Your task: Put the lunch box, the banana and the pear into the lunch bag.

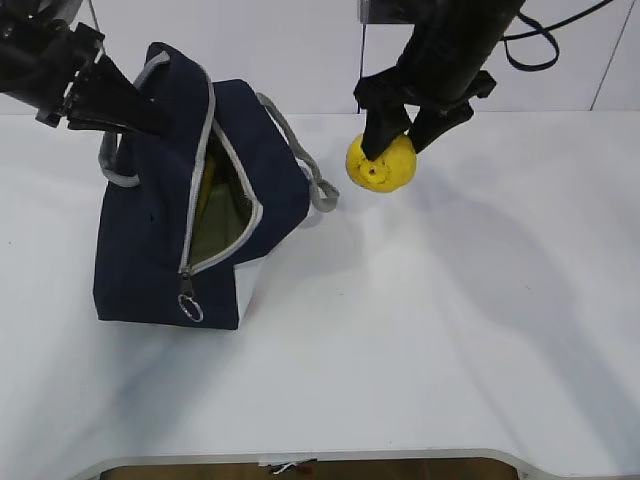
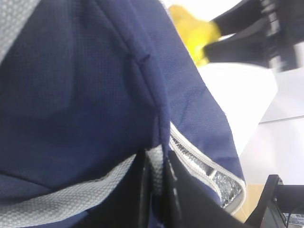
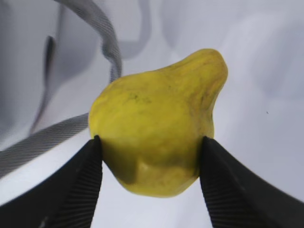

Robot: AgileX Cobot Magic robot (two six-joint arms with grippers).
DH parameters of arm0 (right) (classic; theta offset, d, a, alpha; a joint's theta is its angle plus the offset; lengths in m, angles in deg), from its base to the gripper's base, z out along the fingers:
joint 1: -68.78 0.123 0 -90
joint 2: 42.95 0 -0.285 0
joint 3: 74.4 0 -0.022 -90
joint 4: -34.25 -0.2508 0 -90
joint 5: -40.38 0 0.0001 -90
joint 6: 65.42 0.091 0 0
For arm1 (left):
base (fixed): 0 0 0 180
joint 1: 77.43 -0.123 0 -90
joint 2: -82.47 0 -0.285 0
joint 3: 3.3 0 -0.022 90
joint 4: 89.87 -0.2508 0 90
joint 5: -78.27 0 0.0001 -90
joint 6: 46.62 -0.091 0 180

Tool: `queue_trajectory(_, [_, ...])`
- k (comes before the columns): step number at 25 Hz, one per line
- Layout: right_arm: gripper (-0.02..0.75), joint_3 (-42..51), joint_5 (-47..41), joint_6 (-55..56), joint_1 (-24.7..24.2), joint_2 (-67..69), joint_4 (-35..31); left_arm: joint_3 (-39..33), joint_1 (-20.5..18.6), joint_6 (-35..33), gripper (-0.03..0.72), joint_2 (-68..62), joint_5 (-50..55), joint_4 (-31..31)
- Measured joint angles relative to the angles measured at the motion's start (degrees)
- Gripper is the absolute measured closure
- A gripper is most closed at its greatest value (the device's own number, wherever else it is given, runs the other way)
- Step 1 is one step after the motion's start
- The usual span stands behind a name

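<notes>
The navy lunch bag [image 1: 150, 250] stands at the left with its zipper undone and its mouth gaping toward the right. My left gripper [image 1: 148, 115] is shut on the bag's grey strap [image 2: 156, 173] at the top edge. Inside the opening a strip of yellow, seemingly the banana [image 1: 204, 195], shows above an olive-green surface [image 1: 218, 238] that may be the lunch box. The yellow pear [image 1: 381, 163] is held up off the table just right of the bag, its brown dimple facing me. My right gripper [image 3: 151, 142] is shut on the pear [image 3: 156, 123], a finger on each side.
The bag's other grey handle [image 1: 318, 185] loops out on the table just left of the pear. The white table [image 1: 450, 330] stretches to the right and front. Its front edge [image 1: 300, 458] runs along the bottom of the exterior view.
</notes>
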Motion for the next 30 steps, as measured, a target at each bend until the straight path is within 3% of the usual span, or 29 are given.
queue_trajectory(5, [0.253,-3.15,-0.78,0.15,0.00,-2.06,-5.80,0.00,0.00,0.00,0.670,0.00,0.00,0.72])
queue_trajectory(14, [0.254,-4.42,-0.89,-5.09,0.00,-1.74,-25.53,0.00,0.00,0.00,0.670,0.48,0.00,9.07])
queue_trajectory(22, [0.255,-4.54,-0.89,-7.70,0.00,3.15,-30.91,0.00,0.00,0.12,0.670,0.48,0.00,11.14])
queue_trajectory(30, [0.251,-4.54,-0.56,-10.24,3.02,7.78,-36.11,0.00,0.00,0.12,0.670,0.48,0.00,11.45])
